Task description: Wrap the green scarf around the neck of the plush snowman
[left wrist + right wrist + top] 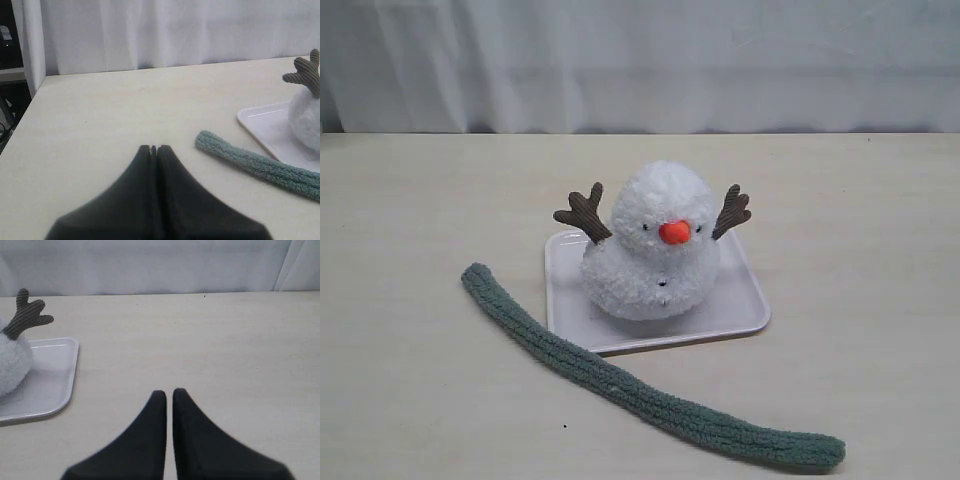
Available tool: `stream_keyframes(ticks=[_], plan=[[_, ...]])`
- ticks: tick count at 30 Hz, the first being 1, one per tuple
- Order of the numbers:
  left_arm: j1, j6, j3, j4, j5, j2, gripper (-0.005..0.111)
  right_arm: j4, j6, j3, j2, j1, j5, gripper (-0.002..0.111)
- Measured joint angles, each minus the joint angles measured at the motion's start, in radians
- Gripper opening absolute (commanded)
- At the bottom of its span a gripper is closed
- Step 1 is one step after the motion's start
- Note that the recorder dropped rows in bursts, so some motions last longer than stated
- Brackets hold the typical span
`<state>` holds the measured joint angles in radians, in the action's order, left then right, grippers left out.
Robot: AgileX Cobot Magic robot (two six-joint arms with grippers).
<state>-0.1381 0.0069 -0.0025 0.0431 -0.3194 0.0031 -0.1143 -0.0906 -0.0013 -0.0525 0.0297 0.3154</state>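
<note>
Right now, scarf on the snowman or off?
Off. The green scarf lies stretched out on the table, in front of the tray; nothing circles the plush snowman's neck.

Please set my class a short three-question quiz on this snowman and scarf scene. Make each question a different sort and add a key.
1. True or false: the green scarf is already wrapped around the neck of the plush snowman.
2. What does the snowman sit on? A: a white tray. B: a blue bowl. C: a wooden box.
3. Fill the gap: the left gripper and the right gripper are both ____, holding nothing.

Key: 1 false, the scarf lies flat in front of the tray; 2 A; 3 shut.
</note>
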Motion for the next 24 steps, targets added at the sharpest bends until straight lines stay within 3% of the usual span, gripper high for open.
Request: stream_keyframes(ticks=[24], plan=[[0.0,0.0,0.0,0.0,0.0,0.0,0.0,-0.051,0.028,0.0,0.0,0.0,-0.009,0.004]])
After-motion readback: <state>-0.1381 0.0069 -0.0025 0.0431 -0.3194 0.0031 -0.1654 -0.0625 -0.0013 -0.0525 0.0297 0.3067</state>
